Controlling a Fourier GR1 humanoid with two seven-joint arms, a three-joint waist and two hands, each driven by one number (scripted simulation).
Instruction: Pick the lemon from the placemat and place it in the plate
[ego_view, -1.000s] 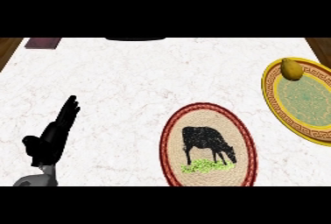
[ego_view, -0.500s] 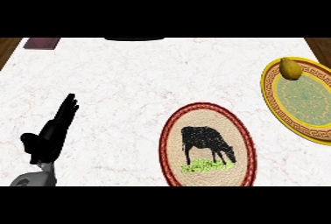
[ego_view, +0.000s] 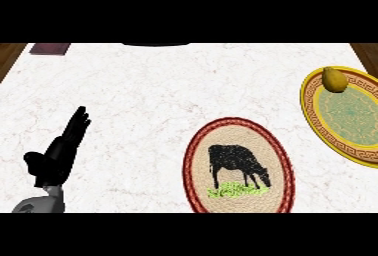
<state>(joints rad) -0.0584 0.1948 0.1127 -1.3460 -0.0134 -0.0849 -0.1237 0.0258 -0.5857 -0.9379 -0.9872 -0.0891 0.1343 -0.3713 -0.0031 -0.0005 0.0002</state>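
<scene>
The yellow lemon lies on the far rim of the yellow placemat at the right edge of the head view. The oval plate, red-bordered with a black cow on it, sits at the lower middle with nothing on it. My left hand rests open at the lower left, fingers straight and pointing away from me, far from both placemat and plate. No right hand shows in the view.
The white marble counter spreads across the view. A dark reddish flat object lies at the far left corner, and a dark shape shows at the far edge. Wooden edges border the counter's far corners.
The view has shifted slightly. The lemon, plate, placemat and left hand keep their places relative to each other.
</scene>
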